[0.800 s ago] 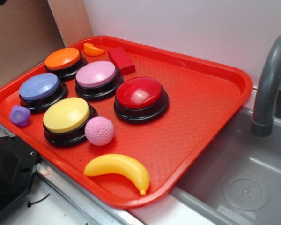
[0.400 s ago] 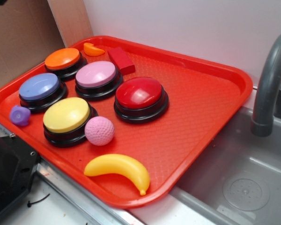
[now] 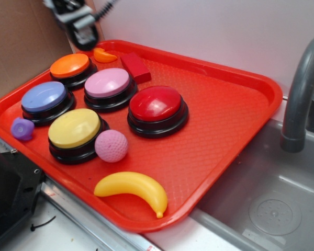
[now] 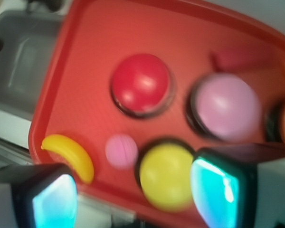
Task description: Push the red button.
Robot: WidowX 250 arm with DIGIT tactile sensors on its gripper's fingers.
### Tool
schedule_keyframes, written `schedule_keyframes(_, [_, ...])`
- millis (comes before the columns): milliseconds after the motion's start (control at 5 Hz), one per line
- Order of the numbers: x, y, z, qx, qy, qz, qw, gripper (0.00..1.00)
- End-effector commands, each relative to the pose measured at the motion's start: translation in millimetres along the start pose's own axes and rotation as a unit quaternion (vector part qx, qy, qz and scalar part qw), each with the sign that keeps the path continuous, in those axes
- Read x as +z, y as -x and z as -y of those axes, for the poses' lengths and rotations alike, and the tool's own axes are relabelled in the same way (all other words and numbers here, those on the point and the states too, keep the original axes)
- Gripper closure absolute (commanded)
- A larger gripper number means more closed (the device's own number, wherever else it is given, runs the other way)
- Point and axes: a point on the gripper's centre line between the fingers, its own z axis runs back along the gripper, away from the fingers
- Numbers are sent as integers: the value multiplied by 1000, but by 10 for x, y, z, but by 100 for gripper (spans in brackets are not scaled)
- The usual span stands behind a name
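gripper (image 3: 83,32) newly above tray (image 3: 235,115) that holds red button (image 3: 157,104)

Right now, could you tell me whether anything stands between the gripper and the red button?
The gripper hangs above the tray's near left side. The pink button lies off to the side, not between it and the red button; from above nothing blocks.

I see a plain white wall (image 3: 209,31) behind the scene, with a brown board (image 3: 21,47), possibly cardboard, leaning at the back left. To the right lies a grey sink (image 3: 267,198) with a round drain (image 3: 275,213) and a grey faucet (image 3: 301,94) arching over it. The light looks even and soft.
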Motion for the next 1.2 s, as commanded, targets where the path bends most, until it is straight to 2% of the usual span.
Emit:
schedule_keyframes(0, [-526,-766,-155,-63,-54,23,996,0])
schedule_keyframes(200, [-739,-778,-214,-60,-101,-20,993,0])
schedule_keyframes(400, [-800,-757,-108,-77,-110,-31,990,0])
schedule_keyframes(600, [-870,-693,-71,-77,-104,-33,991,0])
schedule_keyframes(1000, [-758,-652,-36,-79,-119,-36,989,0])
